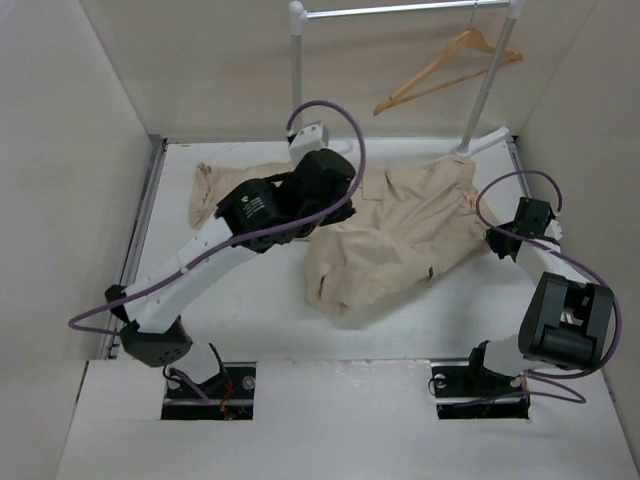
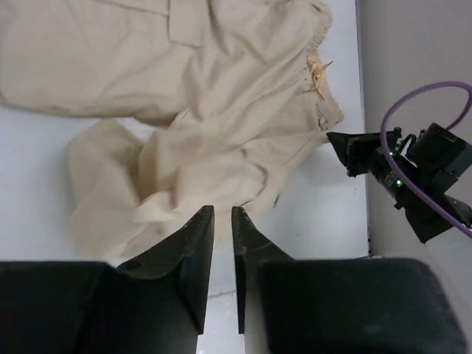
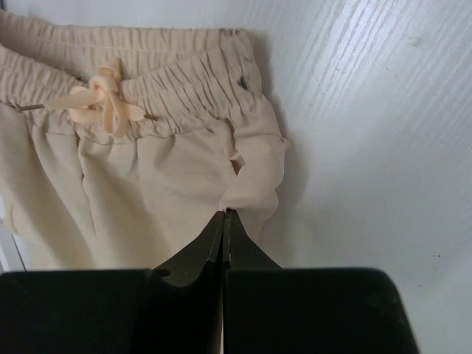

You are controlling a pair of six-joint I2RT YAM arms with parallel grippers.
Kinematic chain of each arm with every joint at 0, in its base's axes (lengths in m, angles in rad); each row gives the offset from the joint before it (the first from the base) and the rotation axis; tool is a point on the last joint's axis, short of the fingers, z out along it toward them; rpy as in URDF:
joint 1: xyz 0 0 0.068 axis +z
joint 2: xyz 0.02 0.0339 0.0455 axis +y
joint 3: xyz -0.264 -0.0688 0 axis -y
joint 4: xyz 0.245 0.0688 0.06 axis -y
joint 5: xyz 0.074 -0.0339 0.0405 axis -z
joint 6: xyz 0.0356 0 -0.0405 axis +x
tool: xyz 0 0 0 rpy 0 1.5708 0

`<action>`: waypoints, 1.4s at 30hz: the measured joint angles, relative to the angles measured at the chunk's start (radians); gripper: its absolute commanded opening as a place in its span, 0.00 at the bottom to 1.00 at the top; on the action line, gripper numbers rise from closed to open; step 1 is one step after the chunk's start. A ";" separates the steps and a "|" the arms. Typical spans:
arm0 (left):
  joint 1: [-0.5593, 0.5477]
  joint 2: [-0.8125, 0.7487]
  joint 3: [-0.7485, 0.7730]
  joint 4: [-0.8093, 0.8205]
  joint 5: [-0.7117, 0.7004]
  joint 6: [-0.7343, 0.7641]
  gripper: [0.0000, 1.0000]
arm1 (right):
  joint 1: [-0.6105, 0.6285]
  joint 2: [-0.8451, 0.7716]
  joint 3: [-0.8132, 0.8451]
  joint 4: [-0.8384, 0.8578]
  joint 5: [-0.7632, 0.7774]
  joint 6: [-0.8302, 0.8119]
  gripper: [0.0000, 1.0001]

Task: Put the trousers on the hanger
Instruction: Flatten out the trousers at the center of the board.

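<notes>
Right tool (image 3: 225,214) clenched on side edge of trousers (image 3: 147,184), below waistband (image 3: 184,96). Left tool (image 2: 223,214) barely parted, gripping nothing, above cloth edge on bench (image 2: 317,217).

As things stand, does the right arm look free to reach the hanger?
Probably not: the right hand is shut on the trousers by the waistband, and the hanger hangs on the rail beyond.

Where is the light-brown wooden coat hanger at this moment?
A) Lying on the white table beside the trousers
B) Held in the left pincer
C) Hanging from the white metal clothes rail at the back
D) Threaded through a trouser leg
C: the light-brown wooden coat hanger hangs by its hook from the white metal clothes rail, well apart from the beige cloth cargo trousers spread on the white table.
</notes>
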 measured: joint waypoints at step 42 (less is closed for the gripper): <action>0.507 -0.489 -1.225 0.639 0.441 -0.165 0.00 | 0.023 -0.061 -0.035 0.001 0.015 -0.049 0.02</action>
